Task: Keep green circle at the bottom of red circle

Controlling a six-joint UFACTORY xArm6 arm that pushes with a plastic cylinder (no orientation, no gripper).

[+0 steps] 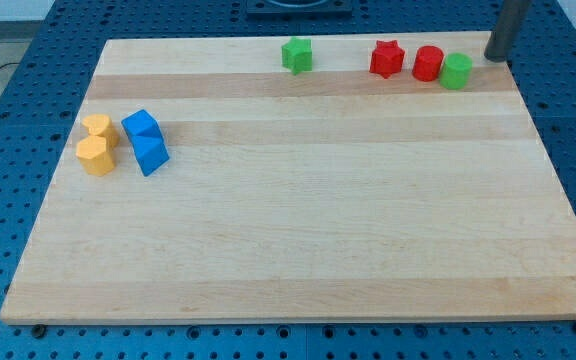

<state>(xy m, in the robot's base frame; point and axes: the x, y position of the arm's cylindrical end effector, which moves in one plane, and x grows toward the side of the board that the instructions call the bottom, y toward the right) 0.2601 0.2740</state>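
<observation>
The red circle (427,63) stands near the top right of the wooden board (298,250). The green circle (456,71) sits right beside it on its right, touching it and slightly lower. My tip (494,57) is at the view's top right, a short way to the right of and above the green circle, apart from it. The rod runs up out of the view.
A red star (387,59) stands just left of the red circle. A green star (296,55) is at the top middle. At the left, two yellow blocks (97,144) sit beside two blue blocks (145,141).
</observation>
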